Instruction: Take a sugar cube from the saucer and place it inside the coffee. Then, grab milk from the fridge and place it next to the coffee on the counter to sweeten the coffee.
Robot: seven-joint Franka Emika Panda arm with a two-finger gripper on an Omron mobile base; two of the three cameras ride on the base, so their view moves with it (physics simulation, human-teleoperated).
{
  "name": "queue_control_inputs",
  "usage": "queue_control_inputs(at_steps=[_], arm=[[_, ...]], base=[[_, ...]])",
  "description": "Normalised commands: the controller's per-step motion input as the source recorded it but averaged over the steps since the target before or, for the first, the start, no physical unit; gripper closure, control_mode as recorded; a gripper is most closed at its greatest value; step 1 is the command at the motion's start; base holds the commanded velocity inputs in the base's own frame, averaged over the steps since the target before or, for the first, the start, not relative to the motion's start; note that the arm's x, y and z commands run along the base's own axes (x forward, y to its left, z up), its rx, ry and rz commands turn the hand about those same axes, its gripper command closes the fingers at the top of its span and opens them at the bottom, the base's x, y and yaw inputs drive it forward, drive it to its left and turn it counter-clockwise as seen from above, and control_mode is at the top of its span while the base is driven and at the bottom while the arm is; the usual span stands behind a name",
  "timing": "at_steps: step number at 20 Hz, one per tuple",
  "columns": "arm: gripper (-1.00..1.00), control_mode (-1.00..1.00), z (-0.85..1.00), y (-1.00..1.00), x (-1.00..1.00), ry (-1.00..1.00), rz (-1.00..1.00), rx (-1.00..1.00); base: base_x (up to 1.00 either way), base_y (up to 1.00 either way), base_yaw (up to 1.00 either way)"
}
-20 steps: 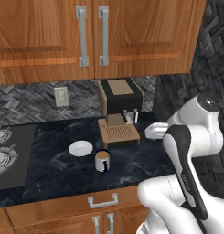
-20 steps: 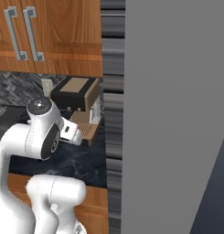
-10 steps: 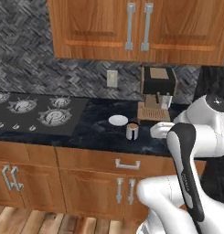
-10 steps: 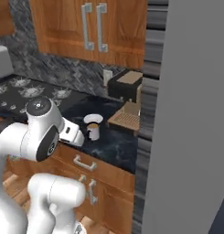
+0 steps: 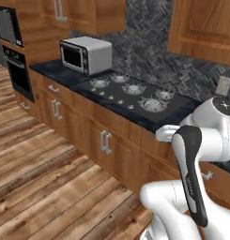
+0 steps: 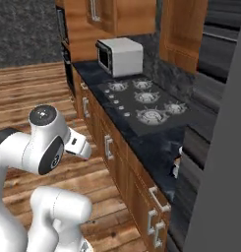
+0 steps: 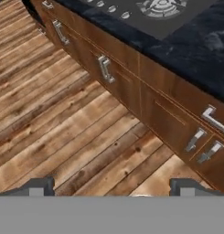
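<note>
My gripper (image 7: pixel 111 188) hangs open above the wooden floor, facing the cabinet fronts under the counter (image 7: pixel 202 48), with nothing between its widely spread fingertips (image 7: pixel 40 185). The white hand juts from the arm in the left base view (image 5: pixel 167 133) and the right base view (image 6: pixel 78 147). The black marbled counter (image 6: pixel 151 147) runs along the wall. The grey fridge (image 6: pixel 223 167) fills the right side of the right base view. At its edge a sliver of the mug shows on the counter. Sugar cube, saucer and milk are out of view.
A cooktop (image 5: pixel 130 91) with several burners is set into the counter, with a white microwave (image 5: pixel 86 54) beyond it and a built-in oven (image 5: pixel 13 51) at the far end. Wooden wall cabinets (image 5: pixel 205 28) hang above. Open wooden floor (image 5: pixel 46 187) lies in front of the cabinets.
The whole picture has shifted: the base has moved, so the coffee machine, saucer and all but a sliver of the mug have left both base views and the cooktop, microwave and floor have come in. The gripper stays open.
</note>
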Motion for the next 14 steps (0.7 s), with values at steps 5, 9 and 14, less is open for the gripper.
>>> queue_control_inputs(at_steps=[5,9,14], arm=[[-1.00,1.00,0.00,0.00,0.00,0.00,0.00,0.00],[-1.00,1.00,0.00,0.00,0.00,0.00,0.00,0.00],[-1.00,1.00,0.00,0.00,0.00,0.00,0.00,0.00]], base=[[0.17,0.28,0.86],[0.95,0.24,0.61],[0.89,0.25,0.61]])
